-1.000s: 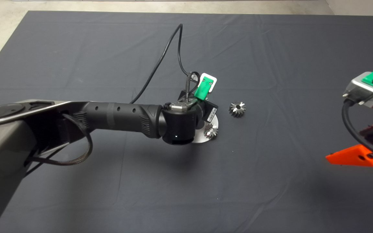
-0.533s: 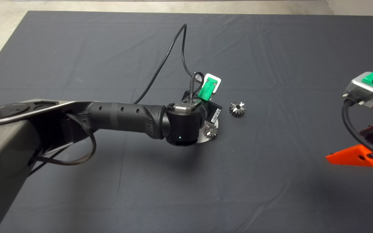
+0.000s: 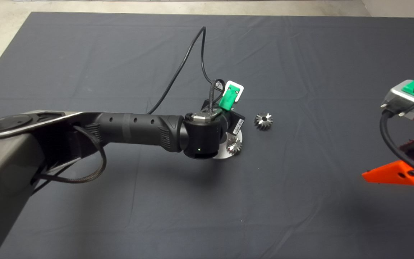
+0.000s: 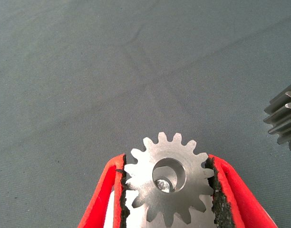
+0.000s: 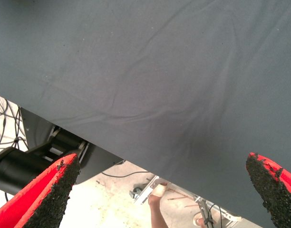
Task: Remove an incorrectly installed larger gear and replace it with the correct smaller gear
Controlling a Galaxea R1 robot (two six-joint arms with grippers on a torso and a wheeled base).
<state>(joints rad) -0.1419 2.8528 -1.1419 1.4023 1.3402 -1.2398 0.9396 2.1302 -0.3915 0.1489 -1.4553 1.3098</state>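
- The left gripper sits near the middle of the head view, at the end of the black arm reaching in from the left edge; its wrist covers most of a round metal base plate.
- In the left wrist view, its two red fingers clasp a bright silver gear, the smaller gear, with the black pads pressed against teeth on opposite sides.
- The smaller gear shows a pale flat face and a round centre hole with something shiny inside it; whether it is seated on a shaft I cannot tell.
- In the head view a silver gear shows at the right rim of the base plate, just beside the wrist.
- The larger gear, darker and thicker, lies on the dark mat to the upper right of the plate, apart from it; its edge also shows at the right side of the left wrist view.
- The right gripper waits at the right edge of the head view, its fingers spread wide and holding nothing.
- A person's leg shows on the floor beyond the mat's edge in the right wrist view.
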